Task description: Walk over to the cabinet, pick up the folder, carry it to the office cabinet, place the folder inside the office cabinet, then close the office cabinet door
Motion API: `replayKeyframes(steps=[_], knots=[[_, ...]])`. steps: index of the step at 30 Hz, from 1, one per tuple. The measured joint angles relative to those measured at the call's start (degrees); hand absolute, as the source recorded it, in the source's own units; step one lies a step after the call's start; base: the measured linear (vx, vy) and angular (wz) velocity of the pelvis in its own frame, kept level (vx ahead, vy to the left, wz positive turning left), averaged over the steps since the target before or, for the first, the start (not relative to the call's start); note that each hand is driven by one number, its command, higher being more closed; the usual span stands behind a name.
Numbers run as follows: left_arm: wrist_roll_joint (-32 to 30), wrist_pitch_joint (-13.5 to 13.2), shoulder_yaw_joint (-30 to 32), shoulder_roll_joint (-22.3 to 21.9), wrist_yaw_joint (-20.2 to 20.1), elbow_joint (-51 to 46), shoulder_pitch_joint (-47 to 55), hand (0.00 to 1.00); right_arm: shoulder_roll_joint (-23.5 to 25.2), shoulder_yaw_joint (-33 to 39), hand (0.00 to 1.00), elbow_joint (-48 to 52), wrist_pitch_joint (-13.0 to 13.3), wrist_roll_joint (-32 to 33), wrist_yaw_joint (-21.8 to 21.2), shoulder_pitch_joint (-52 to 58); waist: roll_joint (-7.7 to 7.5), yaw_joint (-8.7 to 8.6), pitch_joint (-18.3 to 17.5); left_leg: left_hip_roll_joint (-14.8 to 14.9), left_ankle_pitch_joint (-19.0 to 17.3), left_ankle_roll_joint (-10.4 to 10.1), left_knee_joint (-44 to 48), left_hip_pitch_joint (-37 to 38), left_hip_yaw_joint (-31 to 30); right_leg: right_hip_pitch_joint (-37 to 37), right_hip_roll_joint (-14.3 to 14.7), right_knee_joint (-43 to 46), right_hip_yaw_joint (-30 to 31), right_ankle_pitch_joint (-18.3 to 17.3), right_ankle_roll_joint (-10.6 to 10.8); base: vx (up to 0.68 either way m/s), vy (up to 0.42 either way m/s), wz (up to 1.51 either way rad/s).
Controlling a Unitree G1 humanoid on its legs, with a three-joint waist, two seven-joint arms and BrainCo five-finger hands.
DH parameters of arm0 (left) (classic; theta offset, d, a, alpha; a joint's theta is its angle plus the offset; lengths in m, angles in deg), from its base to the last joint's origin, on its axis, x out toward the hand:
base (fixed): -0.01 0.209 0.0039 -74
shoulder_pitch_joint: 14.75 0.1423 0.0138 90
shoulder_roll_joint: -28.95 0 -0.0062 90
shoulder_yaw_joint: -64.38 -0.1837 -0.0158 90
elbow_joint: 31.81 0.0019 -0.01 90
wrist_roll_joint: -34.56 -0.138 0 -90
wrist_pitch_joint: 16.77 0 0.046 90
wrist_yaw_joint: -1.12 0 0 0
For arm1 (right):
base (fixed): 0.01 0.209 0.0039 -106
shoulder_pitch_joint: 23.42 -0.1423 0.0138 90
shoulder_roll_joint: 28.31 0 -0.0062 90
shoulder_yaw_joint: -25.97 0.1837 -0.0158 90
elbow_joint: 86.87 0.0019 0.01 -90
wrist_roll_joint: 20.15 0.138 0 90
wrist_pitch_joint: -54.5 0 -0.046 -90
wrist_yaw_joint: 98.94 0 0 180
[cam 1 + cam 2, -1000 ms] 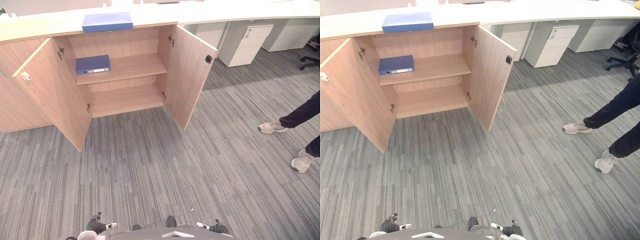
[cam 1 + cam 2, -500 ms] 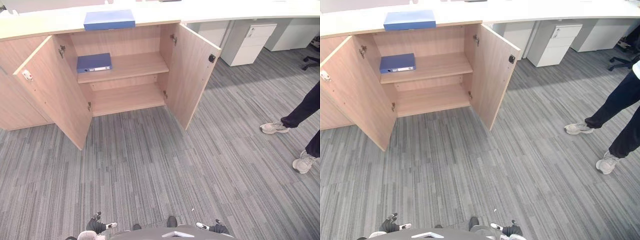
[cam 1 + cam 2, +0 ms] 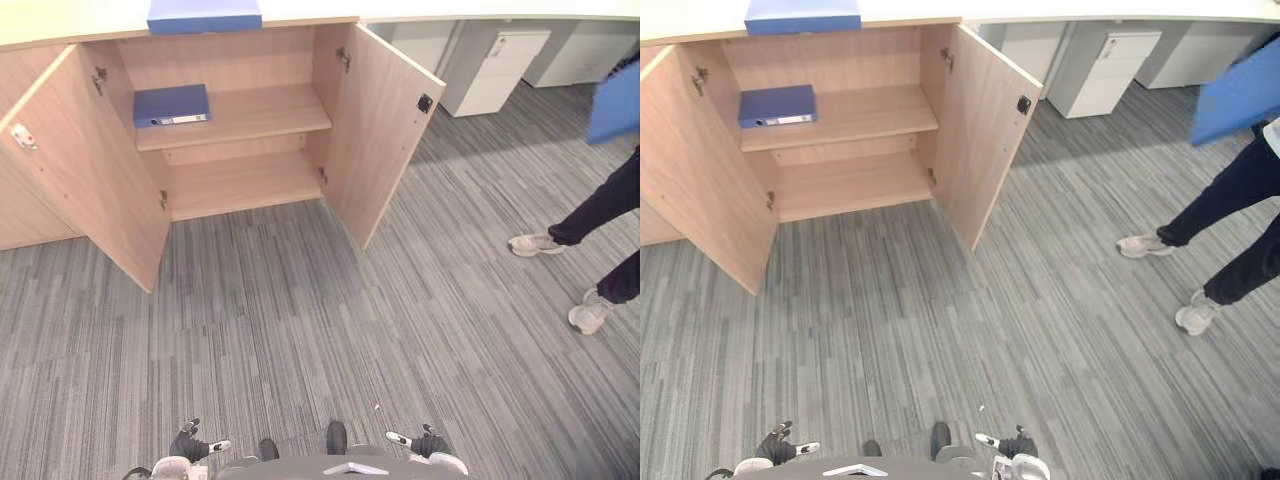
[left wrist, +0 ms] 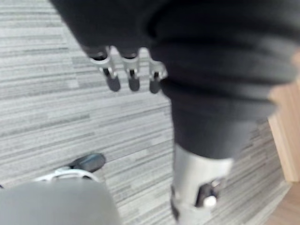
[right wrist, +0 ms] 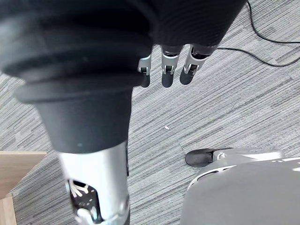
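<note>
The wooden office cabinet [image 3: 240, 185] stands ahead with both doors swung wide. One blue folder [image 3: 171, 104] lies flat on its upper shelf, at the left. A second blue folder [image 3: 204, 16] lies on the counter top above it. The lower shelf is bare. My left hand [image 4: 132, 75] and right hand [image 5: 168, 72] hang at my sides over the grey carpet, fingers relaxed and holding nothing. They also appear low in the eye views, the left hand [image 3: 192, 442] and the right hand [image 3: 420, 440], far short of the cabinet.
The cabinet's right door [image 3: 385, 140] and left door [image 3: 85, 180] jut out over the carpet. A person [image 3: 600, 215] stands at the right holding up a blue folder [image 3: 1238, 92]. A white drawer unit [image 3: 497, 70] stands under the desk beyond.
The whole picture has shifted, so the camera moved: the cabinet sits higher in view. The person at the right has brought a blue folder into view.
</note>
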Motion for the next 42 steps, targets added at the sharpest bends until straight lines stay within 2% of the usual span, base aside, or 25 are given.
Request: replayKeyframes(steps=[2, 7, 9, 10, 12, 14, 16, 17, 18, 19, 21, 22, 24, 26, 28, 30, 32, 33, 34, 35, 36, 37, 39, 41, 42], knots=[[0.02, -0.01, -0.01, -0.06, 0.1, -0.46, 0.02, 0.0, 0.0, 0.04, 0.0, 0.36, 0.01, 0.0, 0.0, -0.08, 0.11, 0.4, 0.05, 0.0, -0.76, 0.46, 0.07, -1.06, 0.74, -1.79, -0.17, 1.77, 0.15, -1.22, -0.06, -0.02, 0.008, -0.26], [0.33, 0.02, -0.1, -0.18, 0.91, -0.78, -0.05, 0.0, -0.14, 0.09, 0.0, 1.13, 0.03, 0.05, 0.0, -0.62, 0.54, -0.19, 0.94, -0.09, -2.24, 0.49, 0.38, 0.6, 0.85, -11.97, -2.82, 25.68, -1.73, -8.79, 1.2, 0.14, 0.044, 0.03], [0.59, 0.02, -0.18, -0.35, 0.98, -1.04, -0.73, 0.0, -0.51, 0.09, 0.0, 2.75, 0.26, 0.17, 0.04, -0.61, 1.55, -0.91, 2.75, 0.61, -3.17, 1.66, 0.9, 3.8, -0.36, -15.64, -3.91, 37.57, -3.97, -11.56, 0.36, 0.27, 0.034, 0.27], [0.78, 0.02, -0.11, -0.43, 1.01, -1.06, -1.12, 0.0, -0.65, 0.02, 0.0, 2.76, 0.31, 0.16, 0.06, -0.67, 1.71, -1.18, 3.01, 1.49, -4.92, 1.49, 2.64, 4.39, -1.11, -16.34, -3.78, 37.37, -4.94, -14.31, 0.18, 0.24, 0.019, 0.32], [1.1, -0.01, -0.01, -0.66, 1.01, -1.06, -1.81, 0.0, -0.75, -0.11, 0.0, 2.77, 0.33, 0.16, 0.08, -0.63, 1.91, -1.11, 3.13, 3.45, -6.8, 0.68, 4.11, 5.24, -1.95, -17.84, -2.41, 32.93, -7.28, -14.56, -0.37, 0.29, -0.016, 0.3], [1.11, -0.02, -0.02, -1.18, 1.01, -1.04, -2.27, 0.0, -0.91, -0.69, 0.0, 3.01, 0.36, 0.15, 0.08, -0.73, 2.28, -1.73, 3.45, 5.6, -7.72, -0.76, 4.05, 6.16, -3.51, -19.33, -0.51, 24.74, -8.58, -11.2, -1.15, 0.38, -0.075, 0.46], [1.26, -0.37, 0.2, -1.91, 0.96, -1.11, -2.24, 0.0, -0.69, -1.68, 0.0, 3.11, 0.37, 0.14, 0.08, -0.33, 1.56, -2.23, 3.68, 6.47, -9.62, -3.92, 3.93, 8.85, -4.57, -18.93, 0.74, 14.41, -7.12, -2.8, -1.36, 0.39, -0.136, 0.53], [1.3, -0.44, 0.64, -1.95, 1.0, -1.1, -2.23, 0.0, -0.44, -1.65, 0.0, 3.08, 0.4, 0.16, 0.1, 0.07, 1.15, -2.24, 3.85, 6.25, -10.32, -4.93, 3.86, 9.89, -4.91, -18.39, 0.5, 13.37, -6.12, -1.22, -1.89, 0.55, -0.283, 0.48], [1.28, -0.45, 1.95, -2.29, 1.01, -1.02, -2.11, 0.0, -0.34, -1.12, 0.0, 3.27, 0.62, 0.33, 0.06, 0.76, 1.21, -2.36, 3.91, 6.6, -11.68, -6.41, 4.04, 12.04, -5.69, -18.25, 0.12, 15.25, -5.59, 3.43, -3.96, 0.54, -0.307, 0.31], [1.3, -0.75, 3.3, -3.92, 1.07, -1.05, -2.02, 0.0, -1.39, -0.92, 0.0, 3.78, 0.64, 0.23, 0.0, 0.33, 3.3, -2.16, 3.87, 8.99, -12.13, -7.41, 7.06, 11.38, -5.55, -18.31, 1.42, 17.22, -6.5, 0.49, -4.57, 0.53, -0.322, 0.25], [1.33, -1.08, 4.91, -5.43, 1.04, -1.22, -2.39, 0.0, -1.42, -0.28, 0.0, 4.62, 0.69, 0.28, 0.04, 0.39, 4.2, -2.14, 4.36, 10.37, -11.62, -8.51, 15.05, 7.42, -5.46, -17.06, 1.79, 16.94, -7.48, -0.99, -5.46, 0.43, -0.283, 0.24], [1.86, -1.1, 8.11, -7.75, 1.04, -1.7, -2.53, 0.0, -1.55, 0.74, 0.0, 4.88, 0.56, 0.36, 0.07, 0.88, 5.04, -2.17, 4.98, 12.5, -10.23, -10.1, 27.06, 3.23, -5.26, -13.38, 2.4, 15.45, -8.31, -2.43, -6.1, 0.44, -0.273, 0.39], [2.17, -1.17, 10.7, -8.38, 1.0, -3.5, -2.34, 0.0, -1.37, 0.5, 0.0, 5.7, 0.21, 0.73, 0.18, 2.4, 4.55, -1.54, 5.41, 16.66, -9.46, -9.77, 43.57, -1.58, -2.97, -7.94, 3.38, 14.36, -8.82, -5.65, -6.76, 0.38, -0.214, 0.28], [2.18, -1.17, 11.68, -8.42, 1.04, -5.06, -2.38, 0.0, -0.8, 0.51, 0.0, 7.31, 0.26, 1.3, 0.68, 3.57, 3.89, -0.52, 5.64, 20.03, -10.39, -8.97, 53.41, -5.84, 0.76, -3.51, 3.75, 13.9, -9.03, -8.21, -7.16, 0.36, -0.203, 0.08], [2.16, -1.36, 11.76, -8.58, 1.02, -5.72, -2.67, 0.0, -0.7, 0.8, 0.0, 7.43, 0.18, 1.35, 1.36, 3.56, 3.78, 0.12, 5.58, 21.72, -11.87, -8.0, 54.2, -10.13, 4.5, 0.04, 3.82, 12.01, -8.98, -8.73, -6.56, 0.34, -0.136, -0.06], [2.17, -1.48, 11.76, -8.57, 1.02, -5.89, -3.41, 0.0, -0.35, 1.78, 0.0, 7.42, 0.19, 2.41, 1.46, 3.45, 3.68, 1.83, 5.59, 20.81, -12.77, -7.48, 45.92, -14.81, 7.92, 3.97, 3.43, 8.7, -7.73, -8.65, -5.9, 0.37, -0.012, -0.32], [2.16, -1.54, 11.24, -8.18, 1.02, -6.04, -3.62, 0.0, 0.44, 3.37, 0.0, 6.97, 0.16, 2.53, 1.92, 2.77, 3.02, 2.42, 5.71, 15.96, -10.47, -7.58, 29.47, -17.0, 6.55, 6.68, 1.37, 7.2, -6.24, -9.6, -4.12, 0.36, 0.1, -0.34], [2.16, -1.54, 11.21, -8.13, 1.01, -6.03, -3.61, 0.0, 0.51, 3.4, 0.0, 6.98, 0.16, 2.53, 1.94, 2.73, 2.93, 2.47, 5.72, 15.19, -9.78, -7.6, 27.52, -17.12, 6.16, 7.04, 1.03, 7.07, -5.99, -9.81, -3.78, 0.4, 0.198, -0.34], [2.17, -1.53, 11.02, -8.12, 1.02, -5.85, -3.5, 0.0, 0.48, 3.39, 0.0, 6.89, 0.18, 2.51, 1.99, 2.69, 3.0, 2.4, 5.67, 12.64, -5.71, -7.6, 18.78, -17.03, 3.29, 8.86, 0.26, 6.19, -5.04, -10.82, -2.15, 0.27, 0.18, -0.31], [2.3, -1.55, 11.02, -8.12, 1.02, -5.52, -3.45, 0.0, 0.44, 3.38, 0.0, 6.72, 0.18, 2.52, 2.0, 2.69, 3.04, 2.55, 5.64, 12.14, -3.29, -7.24, 17.4, -17.06, 2.43, 9.49, 0.1, 6.08, -4.54, -11.33, -1.38, 0.41, 0.296, -0.57], [2.3, -1.79, 10.97, -7.95, 0.98, -5.28, -3.47, 0.0, 0.63, 3.35, 0.0, 6.1, 0.17, 2.51, 1.98, 2.66, 2.38, 3.02, 5.12, 11.26, 1.6, -5.14, 17.89, -16.36, 1.18, 10.35, -0.66, 6.15, -2.7, -12.58, 0.15, 0.37, 0.281, -0.53], [2.26, -1.78, 10.85, -7.15, 0.9, -4.97, -3.5, 0.0, 1.27, 3.43, 0.0, 5.13, 0.19, 2.52, 1.99, 2.31, 1.26, 2.9, 3.93, 9.72, 1.29, -3.27, 18.73, -16.31, 1.33, 10.61, -2.26, 6.36, -1.83, -13.62, 1.23, 0.4, 0.263, -0.45], [2.27, -1.66, 9.9, -5.19, 0.83, -4.36, -3.57, 0.0, 3.25, 4.25, 0.0, 4.05, 0.19, 2.49, 1.91, 2.22, -1.98, 2.34, 2.51, 7.74, -3.14, -2.74, 20.77, -16.31, 3.23, 9.03, -5.24, 10.17, -0.49, -15.1, 2.42, 0.42, 0.211, -0.33], [2.27, -1.66, 9.92, -5.15, 0.78, -3.53, -3.66, 0.0, 3.39, 5.61, 0.0, 3.32, 0.21, 2.34, 1.89, 1.65, -1.97, 2.6, 2.41, 7.27, -5.77, -2.43, 20.84, -13.63, 5.29, 5.12, -6.64, 19.99, 2.3, -15.1, 2.44, 0.41, 0.244, -0.5], [2.25, -1.47, 9.61, -5.01, 0.74, -2.98, -3.67, 0.0, 3.23, 5.75, 0.0, 2.87, 0.24, 2.36, 1.88, 1.14, -1.69, 2.54, 2.56, 6.8, -6.79, -1.25, 20.48, -10.93, 6.12, 1.66, -7.55, 30.03, 3.84, -14.58, 3.09, 0.39, 0.252, -0.4]])
